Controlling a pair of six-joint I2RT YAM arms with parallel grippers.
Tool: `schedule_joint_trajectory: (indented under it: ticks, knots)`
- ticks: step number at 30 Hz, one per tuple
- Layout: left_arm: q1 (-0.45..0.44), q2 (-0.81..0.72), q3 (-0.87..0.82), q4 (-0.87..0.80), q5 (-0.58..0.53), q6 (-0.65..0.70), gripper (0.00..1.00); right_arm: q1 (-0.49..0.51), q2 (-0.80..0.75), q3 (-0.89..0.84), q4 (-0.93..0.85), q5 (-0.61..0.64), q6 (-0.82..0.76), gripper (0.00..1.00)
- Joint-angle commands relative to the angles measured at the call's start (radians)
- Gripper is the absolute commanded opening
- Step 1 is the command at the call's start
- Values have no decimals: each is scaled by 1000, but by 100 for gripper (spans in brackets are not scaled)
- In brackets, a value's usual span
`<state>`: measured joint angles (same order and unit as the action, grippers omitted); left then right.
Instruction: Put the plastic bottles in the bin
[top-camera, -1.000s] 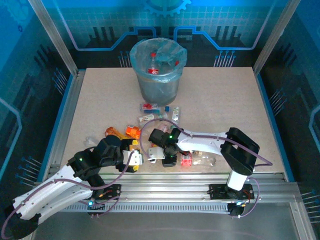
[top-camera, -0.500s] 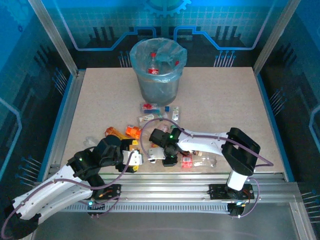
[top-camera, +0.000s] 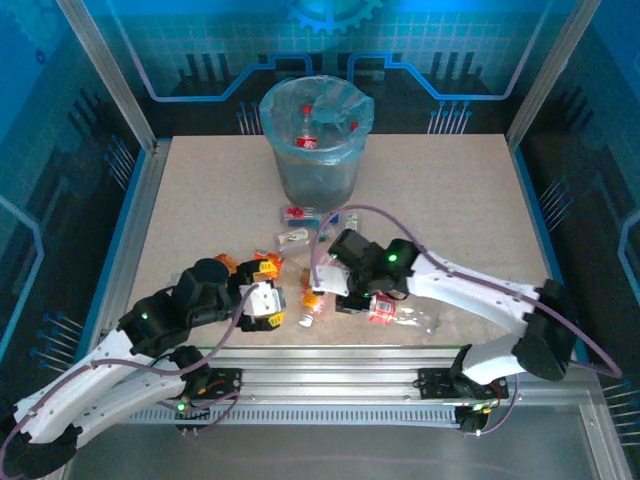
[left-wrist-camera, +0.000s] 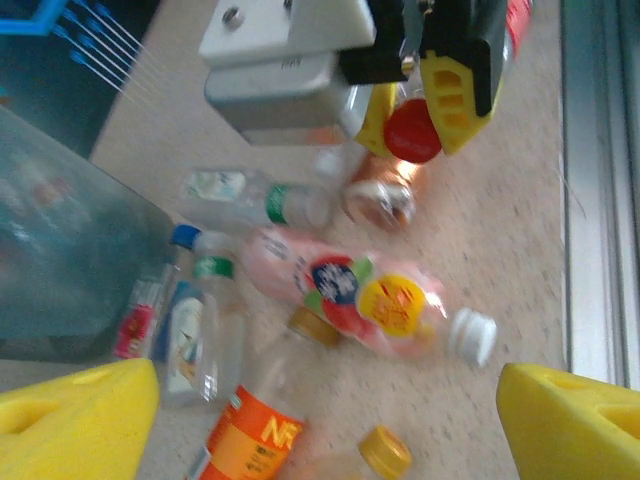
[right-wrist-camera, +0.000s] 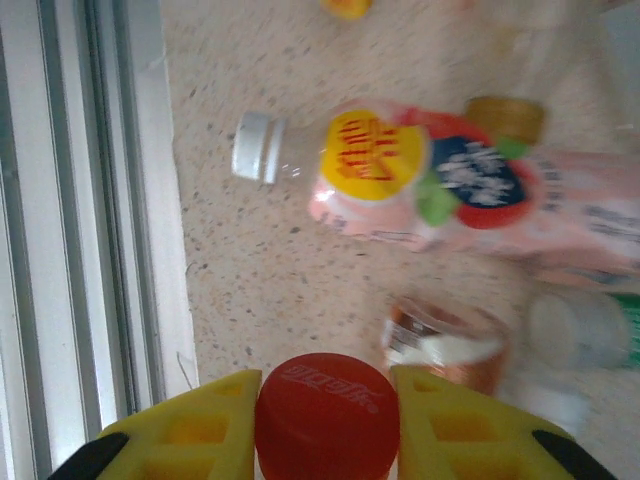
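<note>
Right gripper (right-wrist-camera: 327, 400): closed on the red cap of one plastic bottle (right-wrist-camera: 325, 430), yellow pads (right-wrist-camera: 195, 415) hard against either side. The cap faces back at the wrist and the body is hidden behind it, so which way its length runs cannot be told. Position: low over the near middle of the table (top-camera: 450, 190). Bin (top-camera: 315, 180): upright at the far edge, middle, bag-lined, some bottles already inside; it lies ahead of the held bottle, toward the far edge and well apart. The carry, by my reckoning, runs from the near edge to the far edge and over the rim. Left gripper (left-wrist-camera: 330, 420): open, empty, just left of the right one and farther from the bin. Loose bottles, among them a pink-labelled one (left-wrist-camera: 360, 295) lying flat, are scattered beside both grippers.
</note>
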<state>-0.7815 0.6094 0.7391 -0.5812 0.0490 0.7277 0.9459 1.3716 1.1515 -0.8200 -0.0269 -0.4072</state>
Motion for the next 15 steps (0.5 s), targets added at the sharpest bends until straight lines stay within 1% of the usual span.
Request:
schedule_joint_trajectory:
  ticks: [1, 3, 5, 7, 9, 11, 15]
  knots:
    - [5, 22, 67, 155, -11, -126, 88, -28, -91, 92, -26, 8, 34, 8]
    - [4, 60, 101, 237, -68, -179, 88, -40, -128, 146, -9, 27, 33, 8]
    - [7, 119, 160, 297, -165, -237, 89, -50, -152, 197, 32, 47, 26, 8]
    - [13, 192, 252, 307, -266, -297, 89, -62, -166, 251, 89, 67, 8, 9]
    - [29, 255, 339, 300, -331, -351, 89, -80, -161, 308, 145, 71, -5, 8]
    - [66, 306, 411, 293, -354, -405, 89, -97, -139, 361, 203, 68, -17, 7]
    - [177, 381, 507, 302, -340, -554, 89, -116, -75, 481, 315, 72, -28, 6]
